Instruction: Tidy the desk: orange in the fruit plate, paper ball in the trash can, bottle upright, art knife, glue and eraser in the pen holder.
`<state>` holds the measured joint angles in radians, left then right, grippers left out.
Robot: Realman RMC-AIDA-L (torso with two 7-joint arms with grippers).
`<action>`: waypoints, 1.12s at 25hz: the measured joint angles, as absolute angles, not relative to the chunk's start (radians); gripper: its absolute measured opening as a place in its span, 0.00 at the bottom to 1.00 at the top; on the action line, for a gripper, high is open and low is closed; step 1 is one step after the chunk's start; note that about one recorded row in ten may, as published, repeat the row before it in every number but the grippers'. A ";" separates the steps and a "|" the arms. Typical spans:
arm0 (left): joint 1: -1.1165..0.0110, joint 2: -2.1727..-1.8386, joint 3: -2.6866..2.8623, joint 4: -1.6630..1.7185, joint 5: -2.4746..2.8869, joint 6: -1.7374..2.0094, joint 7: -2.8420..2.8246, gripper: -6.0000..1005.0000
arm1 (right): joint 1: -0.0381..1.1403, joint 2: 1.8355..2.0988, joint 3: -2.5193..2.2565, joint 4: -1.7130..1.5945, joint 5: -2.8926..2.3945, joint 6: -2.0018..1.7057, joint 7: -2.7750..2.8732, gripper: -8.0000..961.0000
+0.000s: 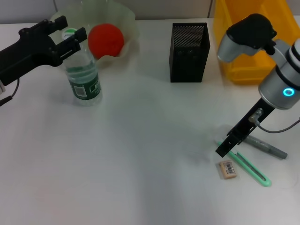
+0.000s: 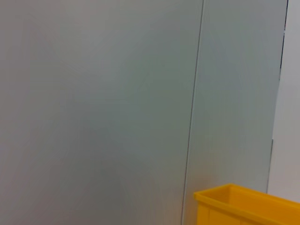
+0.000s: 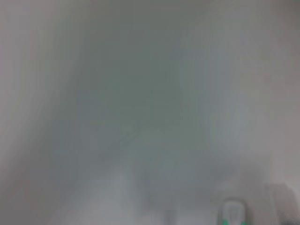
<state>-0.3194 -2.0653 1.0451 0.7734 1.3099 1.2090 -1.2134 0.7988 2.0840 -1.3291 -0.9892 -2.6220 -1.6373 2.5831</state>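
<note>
Head view: left tool (image 1: 70, 38) part open at upright bottle (image 1: 83, 77) neck. Right tool (image 1: 224, 148) low over art knife (image 1: 251, 167), eraser (image 1: 228, 169); grip unclear, probably lining up.

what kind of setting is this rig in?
Probably an office-style desk mock-up: a white desk with a black mesh pen holder, an eraser and a green art knife, backed by grey partition panels.
</note>
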 joint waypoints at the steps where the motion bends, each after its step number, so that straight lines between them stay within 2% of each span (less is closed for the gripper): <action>1: -0.318 -2.065 1.042 0.773 1.310 1.209 -1.210 0.62 | 0.804 2.085 -1.333 -0.976 -2.622 -1.621 2.585 0.67; 28: -0.306 -2.058 1.018 0.770 1.318 1.208 -1.203 0.62 | 0.854 2.088 -1.422 -0.902 -2.602 -1.533 2.629 0.63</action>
